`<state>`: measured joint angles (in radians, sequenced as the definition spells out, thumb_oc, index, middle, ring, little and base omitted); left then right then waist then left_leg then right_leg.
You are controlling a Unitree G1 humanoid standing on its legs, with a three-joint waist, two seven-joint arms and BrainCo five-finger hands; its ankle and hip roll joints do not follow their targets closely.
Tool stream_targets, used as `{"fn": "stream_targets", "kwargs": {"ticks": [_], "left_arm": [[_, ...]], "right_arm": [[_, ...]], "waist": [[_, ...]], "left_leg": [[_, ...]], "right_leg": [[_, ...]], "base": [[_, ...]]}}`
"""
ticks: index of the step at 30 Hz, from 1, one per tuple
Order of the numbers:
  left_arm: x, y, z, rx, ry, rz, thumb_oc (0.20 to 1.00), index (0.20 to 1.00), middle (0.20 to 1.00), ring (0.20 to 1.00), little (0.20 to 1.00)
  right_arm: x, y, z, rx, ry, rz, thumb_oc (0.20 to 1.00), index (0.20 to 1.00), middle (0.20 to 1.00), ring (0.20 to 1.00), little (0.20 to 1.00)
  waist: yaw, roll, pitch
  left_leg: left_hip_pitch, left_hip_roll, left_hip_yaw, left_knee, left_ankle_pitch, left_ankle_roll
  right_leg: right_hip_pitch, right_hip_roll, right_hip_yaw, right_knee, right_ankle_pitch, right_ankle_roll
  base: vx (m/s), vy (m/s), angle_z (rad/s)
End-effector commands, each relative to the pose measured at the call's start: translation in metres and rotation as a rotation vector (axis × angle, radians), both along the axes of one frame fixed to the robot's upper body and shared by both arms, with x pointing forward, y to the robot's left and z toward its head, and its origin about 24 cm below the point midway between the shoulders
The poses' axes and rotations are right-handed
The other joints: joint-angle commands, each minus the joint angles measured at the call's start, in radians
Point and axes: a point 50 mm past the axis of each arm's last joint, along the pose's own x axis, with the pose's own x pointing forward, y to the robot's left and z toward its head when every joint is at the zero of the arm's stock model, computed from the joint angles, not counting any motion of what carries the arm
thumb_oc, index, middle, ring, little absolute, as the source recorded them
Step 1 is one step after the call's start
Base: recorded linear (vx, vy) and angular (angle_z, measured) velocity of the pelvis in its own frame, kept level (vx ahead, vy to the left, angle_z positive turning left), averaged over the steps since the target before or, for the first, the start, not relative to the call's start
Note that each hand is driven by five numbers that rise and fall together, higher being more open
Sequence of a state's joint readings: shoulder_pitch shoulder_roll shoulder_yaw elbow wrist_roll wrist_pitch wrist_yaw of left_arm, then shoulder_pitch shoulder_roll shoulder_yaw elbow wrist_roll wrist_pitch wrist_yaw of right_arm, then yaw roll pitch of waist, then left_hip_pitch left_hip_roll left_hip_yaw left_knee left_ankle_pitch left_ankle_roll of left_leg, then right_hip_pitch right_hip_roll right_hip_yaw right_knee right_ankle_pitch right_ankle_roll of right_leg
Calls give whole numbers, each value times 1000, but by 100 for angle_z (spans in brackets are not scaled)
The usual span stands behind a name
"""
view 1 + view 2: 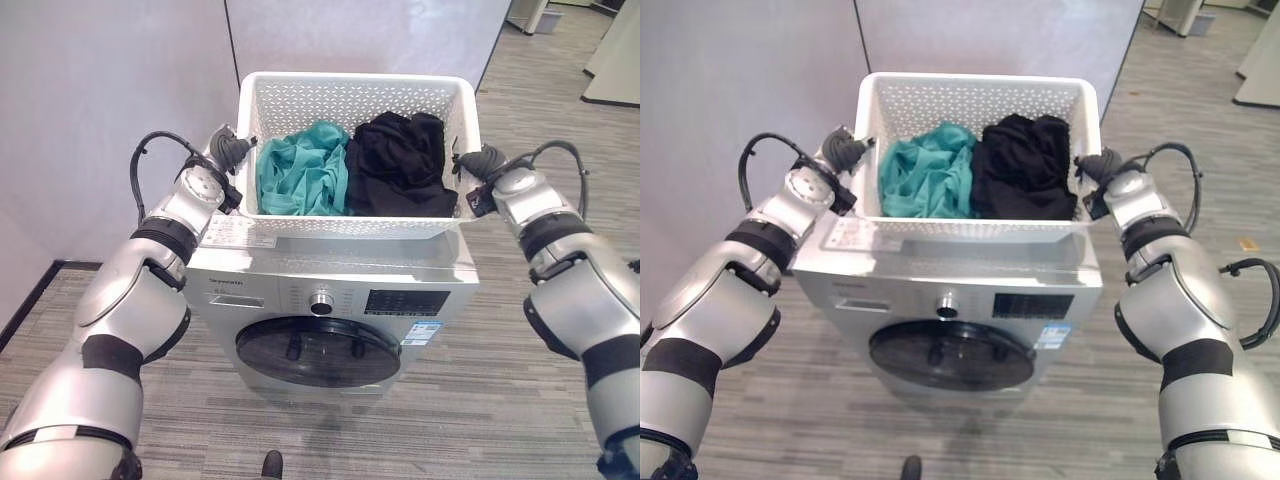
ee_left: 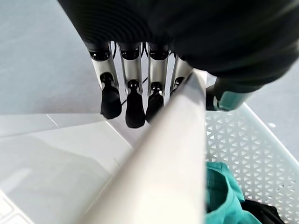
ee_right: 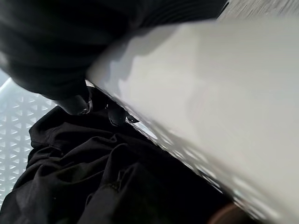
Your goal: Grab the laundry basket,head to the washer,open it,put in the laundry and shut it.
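Two hands clamp the white laundry basket (image 1: 355, 225), which rests on the washer (image 1: 330, 300) at frame centre: left hand (image 1: 232, 150) fingers (image 2: 135, 100) curl outside its rim, thumb inside; right hand (image 1: 478, 162) grips opposite. Basket fetched and delivered; the round door (image 1: 318, 350) at lower centre remains shut, and teal (image 1: 300, 175) and black clothes (image 1: 400, 165) await loading.

White basket (image 1: 357, 95) atop the washer (image 1: 330, 300), holding teal cloth (image 1: 305, 172) and black cloth (image 1: 400, 163); left hand (image 1: 232, 150) and right hand (image 1: 480, 160) at its side rims.
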<state>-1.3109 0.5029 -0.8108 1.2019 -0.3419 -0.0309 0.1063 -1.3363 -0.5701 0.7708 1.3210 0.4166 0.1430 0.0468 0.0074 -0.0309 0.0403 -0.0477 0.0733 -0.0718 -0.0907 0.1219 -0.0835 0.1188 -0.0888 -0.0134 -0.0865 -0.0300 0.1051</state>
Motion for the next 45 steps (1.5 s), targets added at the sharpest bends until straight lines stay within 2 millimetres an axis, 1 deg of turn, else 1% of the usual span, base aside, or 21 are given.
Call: {"fn": "stream_targets", "kwargs": {"ticks": [1, 2, 3, 4, 10, 14, 18, 21, 28, 30, 31, 32, 33, 34, 35, 36, 37, 39, 40, 42, 45], "left_arm": [[4, -37, 62, 37, -169, -35, 360, 360, 360, 360, 360], [4, -37, 62, 36, -165, -32, 1000, 1000, 1000, 1000, 1000], [4, -37, 61, 27, -165, -30, 1000, 1000, 1000, 1000, 1000], [4, -35, 63, 34, -168, -21, 1000, 1000, 1000, 1000, 1000], [4, -29, 63, 21, -167, 3, 1000, 1000, 1000, 1000, 1000], [4, -26, 60, 11, -165, 15, 1000, 1000, 1000, 1000, 1000], [4, -17, 56, 6, -155, 36, 1000, 1000, 1000, 1000, 1000], [4, -6, 52, 27, -142, 64, 1000, 1000, 1000, 1000, 1000], [2, 4, 53, -36, -163, 91, 1000, 1000, 1000, 1000, 1000], [1, 6, 62, -89, -202, 98, 1000, 1000, 1000, 1000, 1000], [1, 6, 62, -89, -202, 98, 1000, 1000, 1000, 1000, 1000], [0, 9, 69, -127, -233, 105, 1000, 1000, 1000, 1000, 1000], [0, 9, 69, -127, -233, 105, 1000, 1000, 1000, 1000, 1000], [-1, 9, 73, -175, -261, 100, 1000, 1000, 1000, 1000, 1000], [-3, 5, 80, -298, -318, 74, 1000, 1000, 1000, 1000, 1000], [-3, 5, 79, -299, -318, 75, 1000, 1000, 1000, 1000, 1000], [-6, 7, 84, -385, -381, 60, 1000, 1000, 1000, 1000, 1000], [-8, 9, 84, -398, -409, 62, 1000, 1000, 1000, 1000, 1000], [-12, 16, 86, -443, -479, 72, 1000, 1000, 1000, 1000, 1000], [-17, 25, 87, -474, -532, 93, 1000, 1000, 1000, 1000, 1000], [-22, 39, 89, -460, -586, 135, 1000, 1000, 1000, 1000, 1000]], "right_arm": [[6, 26, 73, -100, -173, 65, 200, 200, 200, 200, 200], [7, 29, 72, -105, -171, 68, 545, 545, 545, 545, 545], [7, 32, 74, -106, -183, 69, 915, 915, 915, 915, 915], [8, 35, 76, -100, -195, 75, 1000, 1000, 1000, 1000, 1000], [7, 31, 76, -116, -191, 50, 1000, 1000, 1000, 1000, 1000], [7, 33, 80, -92, -217, 56, 1000, 1000, 1000, 1000, 1000], [6, 28, 84, -65, -238, 54, 1000, 1000, 1000, 1000, 1000], [3, 19, 94, -29, -294, 37, 1000, 1000, 1000, 1000, 1000], [-1, 3, 95, -24, -312, -7, 1000, 1000, 1000, 1000, 1000], [-2, 3, 100, -28, -335, -11, 1000, 1000, 1000, 1000, 1000], [-2, 3, 100, -28, -335, -11, 1000, 1000, 1000, 1000, 1000], [-3, 1, 103, -24, -350, -17, 1000, 1000, 1000, 1000, 1000], [-3, 1, 103, -24, -350, -17, 1000, 1000, 1000, 1000, 1000], [-3, 0, 104, -21, -360, -22, 1000, 1000, 1000, 1000, 1000], [-4, -2, 107, -3, -388, -28, 1000, 1000, 1000, 1000, 1000], [-4, -2, 107, -3, -387, -28, 1000, 1000, 1000, 1000, 1000], [-6, -5, 108, 37, -432, -32, 1000, 1000, 1000, 1000, 1000], [-7, -7, 108, 61, -453, -38, 1000, 1000, 1000, 1000, 1000], [-9, -11, 107, 106, -501, -46, 1000, 1000, 1000, 1000, 1000], [-11, -15, 107, 144, -538, -59, 1000, 1000, 1000, 1000, 1000], [-13, -19, 108, 201, -599, -76, 1000, 1000, 1000, 1000, 1000]], "waist": [[6, 7, 42], [5, 8, 42], [1, 9, 43], [-1, 10, 43], [-2, 15, 43], [-4, 15, 41], [-2, 16, 37], [-1, 17, 33], [1, 19, 26], [3, 21, 22], [2, 21, 22], [4, 21, 19], [4, 21, 19], [5, 21, 17], [8, 21, 15], [8, 22, 15], [9, 21, 12], [9, 19, 9], [8, 16, 5], [5, 14, 1], [3, 16, -5]], "left_leg": [[88, 59, 6, 3, -81, -30], [85, 59, 6, 3, -80, -31], [81, 58, 6, 3, -79, -31], [78, 57, 7, 3, -79, -32], [75, 55, 6, 3, -81, -32], [76, 54, 5, 3, -84, -31], [78, 51, 6, 3, -87, -31], [84, 50, 5, 3, -92, -29], [93, 48, 5, 3, -100, -29], [95, 47, 3, 3, -102, -30], [95, 47, 3, 3, -102, -30], [96, 46, 5, 3, -103, -30], [96, 46, 5, 3, -103, -30], [97, 45, 5, 3, -104, -30], [100, 45, 5, 3, -108, -29], [101, 45, 5, 3, -108, -29], [103, 44, 4, 3, -111, -29], [106, 45, 4, 3, -114, -29], [111, 46, 4, 3, -118, -29], [115, 47, 6, 3, -123, -30], [119, 47, 9, 3, -127, -32]], "right_leg": [[-98, -33, -12, 71, 31, 40], [-99, -34, -12, 68, 35, 40], [-101, -34, -15, 65, 37, 40], [-102, -35, -16, 63, 39, 41], [-101, -38, -25, 57, 44, 43], [-101, -40, -27, 51, 47, 45], [-97, -42, -28, 47, 48, 47], [-91, -46, -33, 45, 48, 49], [-76, -52, -37, 39, 46, 52], [-73, -53, -39, 38, 45, 53], [-73, -53, -39, 38, 45, 53], [-71, -54, -40, 35, 46, 54], [-71, -54, -40, 34, 46, 54], [-69, -54, -42, 33, 46, 55], [-65, -56, -43, 32, 45, 55], [-65, -56, -43, 32, 45, 55], [-60, -56, -46, 31, 43, 55], [-55, -57, -47, 29, 41, 55], [-49, -57, -48, 29, 37, 55], [-45, -58, -49, 27, 34, 56], [-41, -58, -49, 25, 32, 58]], "base": [[0, 0, 0], [0, 0, 0], [0, 0, 0], [0, 0, 0], [0, 0, 0], [0, 0, 0], [0, 0, 0], [0, 0, 0], [0, 0, 0], [0, 0, 0], [0, 0, 0], [0, 0, 0], [0, 0, 0], [0, 0, 0], [0, 0, 0], [0, 0, 0], [0, 0, 0], [19, -4, 0], [33, -9, 1], [38, -11, 1], [32, -1, 1]]}}
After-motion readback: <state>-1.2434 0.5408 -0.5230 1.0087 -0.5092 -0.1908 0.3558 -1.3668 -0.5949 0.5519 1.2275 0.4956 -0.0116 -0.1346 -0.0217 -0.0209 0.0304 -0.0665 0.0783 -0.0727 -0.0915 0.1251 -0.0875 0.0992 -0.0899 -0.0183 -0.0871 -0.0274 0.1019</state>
